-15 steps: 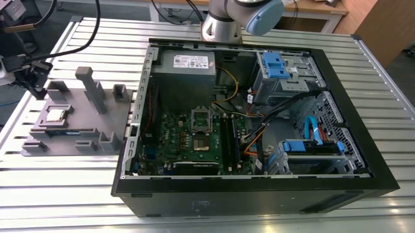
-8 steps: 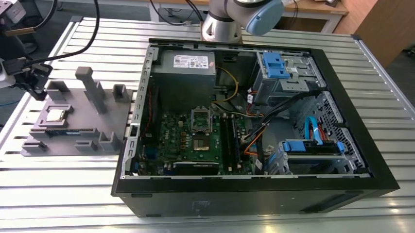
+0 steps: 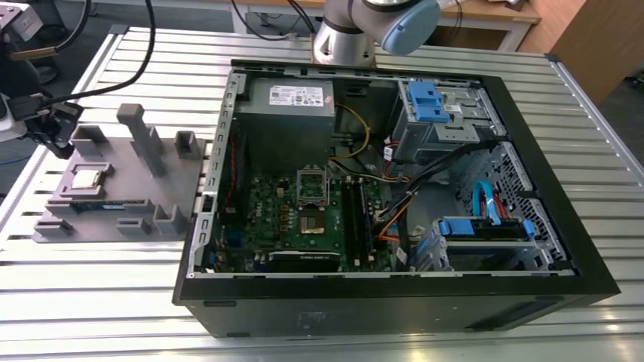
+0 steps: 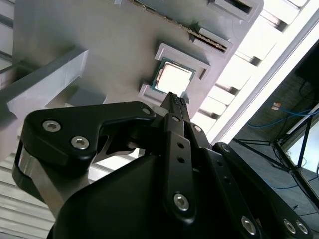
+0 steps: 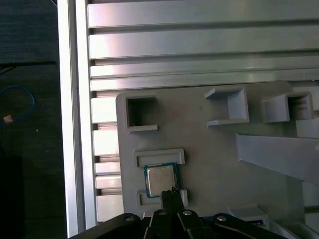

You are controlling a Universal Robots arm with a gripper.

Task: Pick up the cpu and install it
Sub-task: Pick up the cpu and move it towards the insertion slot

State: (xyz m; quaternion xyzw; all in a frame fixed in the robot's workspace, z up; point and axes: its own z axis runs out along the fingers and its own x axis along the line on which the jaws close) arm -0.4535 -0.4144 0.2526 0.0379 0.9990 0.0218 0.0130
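Treat the cpu (image 5: 160,179) as light, stiff and thin. It should weigh next to nothing, but it gives you very little edge to hold. The smooth metal top will likely be slippery, so don't count on friction from above. The underside is probably the delicate face, so any scrape or tilt against a hard edge could harm it. Your best hold, judging by how it sits, is across two opposite sides of the dark rim, on the pair that the raised lips leave free. Keep it level and squeeze only lightly.

It is a small flat square with a bright silver-grey lid that catches the light, framed by a thin darker, greenish border. It lies flat in a shallow seat between two raised lips on a grey holder plate (image 3: 131,188). That plate rests on the slatted aluminium surface (image 3: 121,286), to the exterior view's left of the open computer case (image 3: 403,309) and close beside it.

In both wrist views the gripper (image 5: 171,193) hangs over the chip, with its tip above the edge beside one lip. Its fingers look pressed together, with nothing between them. The tip doesn't touch the chip but sits well above it. The chip has not yet left its seat.
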